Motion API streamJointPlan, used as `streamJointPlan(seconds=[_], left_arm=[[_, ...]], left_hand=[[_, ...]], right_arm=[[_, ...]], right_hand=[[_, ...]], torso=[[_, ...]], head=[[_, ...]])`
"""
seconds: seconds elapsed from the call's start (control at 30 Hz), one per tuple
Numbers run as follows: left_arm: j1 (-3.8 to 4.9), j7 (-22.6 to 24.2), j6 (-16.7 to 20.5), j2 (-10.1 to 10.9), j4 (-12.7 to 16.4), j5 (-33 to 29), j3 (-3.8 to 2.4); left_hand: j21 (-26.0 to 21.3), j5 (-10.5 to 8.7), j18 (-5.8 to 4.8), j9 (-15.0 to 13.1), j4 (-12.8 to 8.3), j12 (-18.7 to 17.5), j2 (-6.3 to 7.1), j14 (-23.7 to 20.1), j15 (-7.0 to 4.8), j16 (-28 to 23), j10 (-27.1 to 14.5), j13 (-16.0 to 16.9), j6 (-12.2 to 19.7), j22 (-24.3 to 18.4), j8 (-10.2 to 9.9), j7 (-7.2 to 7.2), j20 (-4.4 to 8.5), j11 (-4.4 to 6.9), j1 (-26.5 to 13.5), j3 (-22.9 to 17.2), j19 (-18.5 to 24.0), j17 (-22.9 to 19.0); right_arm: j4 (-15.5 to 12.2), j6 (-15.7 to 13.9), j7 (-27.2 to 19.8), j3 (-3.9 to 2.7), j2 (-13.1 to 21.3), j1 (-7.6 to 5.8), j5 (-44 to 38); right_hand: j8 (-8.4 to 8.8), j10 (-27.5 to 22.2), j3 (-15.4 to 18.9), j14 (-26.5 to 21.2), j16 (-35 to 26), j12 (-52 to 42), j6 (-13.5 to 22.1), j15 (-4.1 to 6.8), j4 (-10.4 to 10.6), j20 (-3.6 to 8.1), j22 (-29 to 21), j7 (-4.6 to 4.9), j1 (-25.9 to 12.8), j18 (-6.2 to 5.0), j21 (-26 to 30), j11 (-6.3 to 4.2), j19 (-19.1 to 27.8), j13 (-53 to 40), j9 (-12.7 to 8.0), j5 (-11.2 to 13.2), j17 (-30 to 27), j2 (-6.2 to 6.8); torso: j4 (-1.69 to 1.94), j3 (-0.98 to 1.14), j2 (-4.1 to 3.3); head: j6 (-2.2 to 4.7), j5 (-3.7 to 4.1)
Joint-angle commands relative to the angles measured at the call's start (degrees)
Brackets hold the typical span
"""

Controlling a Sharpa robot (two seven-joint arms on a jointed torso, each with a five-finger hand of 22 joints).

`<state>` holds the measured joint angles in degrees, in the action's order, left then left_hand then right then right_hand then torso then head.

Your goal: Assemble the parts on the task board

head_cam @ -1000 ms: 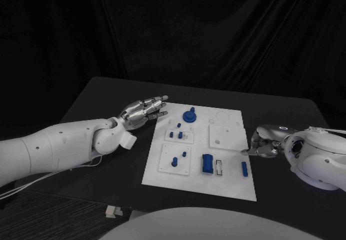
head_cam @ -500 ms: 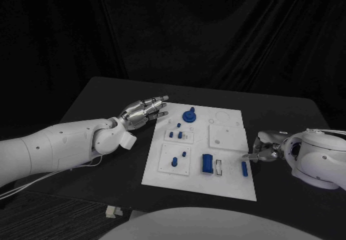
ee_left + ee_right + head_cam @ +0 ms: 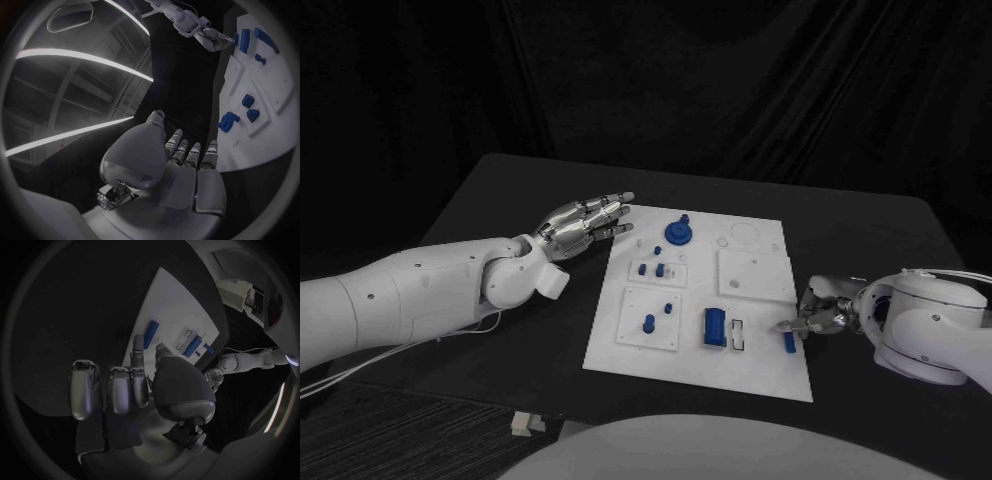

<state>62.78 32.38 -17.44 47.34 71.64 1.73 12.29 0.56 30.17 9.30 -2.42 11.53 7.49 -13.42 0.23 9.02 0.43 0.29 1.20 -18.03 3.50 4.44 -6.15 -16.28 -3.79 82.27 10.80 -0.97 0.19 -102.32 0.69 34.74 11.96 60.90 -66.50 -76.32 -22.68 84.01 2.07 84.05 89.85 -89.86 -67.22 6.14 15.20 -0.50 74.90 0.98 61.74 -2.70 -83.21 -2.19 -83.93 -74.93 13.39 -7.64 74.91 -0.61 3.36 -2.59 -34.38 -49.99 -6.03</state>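
Right robot hand (image 3: 822, 310) at the board's (image 3: 759, 375) right edge, fingertips nearing a blue bar (image 3: 789, 340); whether it holds anything, I cannot tell. Left robot hand (image 3: 583, 222) spread wide, holding nothing, beside the board's far left corner.

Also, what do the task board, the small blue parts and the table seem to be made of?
Task board: probably matte white plastic, judging by its flat, even surface with shallow raised squares and no glare. Blue parts, such as the upright block: likely moulded or printed plastic, uniform in colour and dull in finish. Table: black and matte; whether laminate or painted wood cannot be told.
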Motion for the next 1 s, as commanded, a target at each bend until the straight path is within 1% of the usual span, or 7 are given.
streamJointPlan(seconds=[0.03, 0.13, 0.33, 0.47, 0.63, 0.73, 1.0], left_arm=[[-0.05, 0.39, -0.74, 0.0, 0.19, -0.09, -0.06], [-0.05, 0.34, -0.76, -0.01, 0.19, -0.09, -0.06], [-0.05, 0.19, -0.91, -0.17, 0.14, -0.09, -0.06], [-0.06, 0.15, -1.04, -0.33, 0.08, -0.09, -0.06], [-0.06, 0.05, -1.14, -0.38, 0.12, -0.09, -0.06], [-0.06, -0.05, -1.19, -0.4, 0.1, -0.09, -0.06], [-0.07, -0.23, -1.37, -0.54, -0.01, -0.09, -0.06]], left_hand=[[0.24, 0.3, 0.82, -0.05, -0.13, -0.12, 0.01, -0.12, 0.42, 0.33, -0.06, -0.03, -0.47, 0.01, 0.18, 0.03, -0.34, -0.48, -0.09, 0.0, -0.09, 0.03], [0.24, 0.3, 0.82, -0.05, -0.13, -0.12, 0.01, -0.12, 0.42, 0.33, -0.06, -0.03, -0.47, 0.01, 0.18, 0.03, -0.34, -0.48, -0.09, 0.0, -0.09, 0.03], [0.24, 0.3, 0.82, -0.05, -0.13, -0.12, 0.01, -0.12, 0.42, 0.33, -0.06, -0.03, -0.47, 0.01, 0.18, 0.03, -0.34, -0.48, -0.09, 0.0, -0.09, 0.03], [0.24, 0.4, 0.82, -0.04, -0.19, -0.09, -0.05, -0.11, 0.42, 0.36, -0.04, -0.02, -0.41, 0.0, 0.19, 0.05, -0.34, -0.5, -0.03, -0.06, -0.1, 0.04], [0.24, 0.45, 0.82, -0.02, -0.22, -0.13, -0.11, -0.11, 0.43, 0.36, -0.04, -0.03, -0.34, 0.0, 0.18, 0.06, -0.34, -0.5, 0.01, -0.11, -0.1, 0.04], [0.24, 0.45, 0.82, -0.02, -0.22, -0.13, -0.11, -0.11, 0.43, 0.36, -0.04, -0.03, -0.34, 0.0, 0.18, 0.06, -0.34, -0.5, 0.01, -0.11, -0.1, 0.04], [0.24, 0.54, 0.82, 0.0, -0.33, -0.17, -0.25, -0.11, 0.48, 0.36, -0.04, -0.04, -0.21, 0.0, 0.18, 0.07, -0.35, -0.52, 0.14, -0.24, -0.11, 0.04]], right_arm=[[0.26, -1.22, 1.12, -0.01, -0.14, 0.27, 1.54], [0.41, -1.05, 1.15, 0.0, -0.34, 0.41, 1.63], [0.75, -0.58, 1.24, 0.0, -0.81, 0.74, 1.7], [1.07, -0.35, 1.28, 0.0, -1.31, 1.43, 1.61], [1.21, 0.07, 1.33, -0.01, -1.95, 2.37, 0.94], [1.32, -0.39, 1.32, -0.01, -2.28, 2.82, 0.75], [1.06, -3.94, 0.9, -0.01, -2.63, 3.58, 0.99]], right_hand=[[1.2, 5.99, -0.34, 5.95, 0.15, -0.14, 0.91, -0.09, -0.95, 0.22, 12.58, 0.27, 1.65, 0.8, 0.46, -0.22, -2.48, -15.07, 0.52, -2.31, 15.09, 0.28], [3.4, 5.99, -1.31, 5.95, 0.15, -0.14, 3.22, -0.83, -3.04, -0.38, 12.42, 1.02, 4.24, 0.71, 0.92, 0.32, -2.28, -15.07, 0.8, -6.92, 15.09, 0.9], [4.49, 5.99, -1.6, 5.95, 0.15, -0.14, 4.12, -1.16, -3.62, -0.73, 12.3, 1.41, 4.76, 0.62, 1.27, 0.62, -2.13, -15.07, 1.07, -7.67, 15.09, 1.11], [5.97, 5.99, -2.79, 5.95, 0.15, -0.14, 5.08, -1.43, -5.53, -1.08, 12.15, 1.78, 6.9, 0.5, 1.73, 0.83, -1.94, -15.07, 1.54, -11.29, 15.09, 1.37], [8.09, 5.99, -4.03, 5.95, 0.15, -0.14, 7.72, -2.06, -7.69, -1.57, 11.82, 2.8, 8.94, 0.29, 2.72, 1.67, -1.56, -15.07, 1.71, -12.86, 15.09, 1.79], [8.22, 5.99, -4.41, 5.95, 0.15, -0.14, 8.1, -2.25, -8.38, -1.76, 11.77, 2.97, 9.5, 0.25, 2.91, 1.85, -1.5, -15.07, 1.98, -13.61, 15.09, 1.86], [5.75, 5.99, -7.9, 5.95, 0.15, -0.14, 7.64, -1.89, -13.27, -1.63, 11.7, 2.33, 12.93, 0.16, 3.29, 1.34, -1.48, -15.07, 5.3, -20.91, 15.09, 1.31]], torso=[[-0.01, 0.0, 0.01], [-0.02, 0.01, 0.0], [0.0, -0.02, -0.01], [-0.03, 0.01, -0.01], [-0.05, 0.01, -0.02], [-0.02, 0.0, -0.03], [-0.03, 0.0, -0.04]], head=[[-0.01, -0.12], [-0.01, -0.07], [-0.01, 0.12], [-0.01, 0.02], [-0.01, -0.08], [-0.01, -0.03], [-0.01, -0.14]])
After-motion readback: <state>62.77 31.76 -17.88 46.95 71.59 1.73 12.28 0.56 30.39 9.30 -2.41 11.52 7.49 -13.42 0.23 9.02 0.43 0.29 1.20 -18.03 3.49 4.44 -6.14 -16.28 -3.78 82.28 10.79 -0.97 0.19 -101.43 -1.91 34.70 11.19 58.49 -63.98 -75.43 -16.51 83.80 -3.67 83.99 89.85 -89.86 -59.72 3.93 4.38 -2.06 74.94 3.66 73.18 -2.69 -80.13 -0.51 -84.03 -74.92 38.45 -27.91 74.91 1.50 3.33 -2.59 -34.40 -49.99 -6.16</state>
